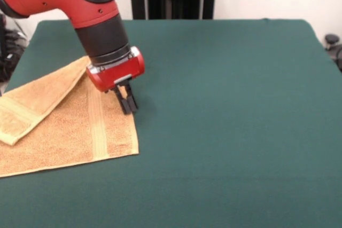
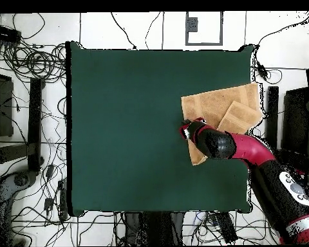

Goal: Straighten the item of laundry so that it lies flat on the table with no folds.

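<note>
The orange-tan towel [image 1: 64, 132] lies at the left of the green table [image 1: 230, 105]. Its far left part is folded over on itself in a diagonal flap [image 1: 37, 102]. A woven band runs near its right end. My gripper [image 1: 128, 108] points down at the towel's right edge near the far corner, with its fingers close together and holding nothing. In the overhead view the towel [image 2: 218, 103] lies at the table's [image 2: 131, 128] right side, with the gripper [image 2: 185, 128] at its left edge.
The towel's left end reaches the table's left edge in the front view. The arm [image 1: 80, 4] comes down over the towel's far side. Cables and stands lie on the floor around the table [image 2: 28, 64].
</note>
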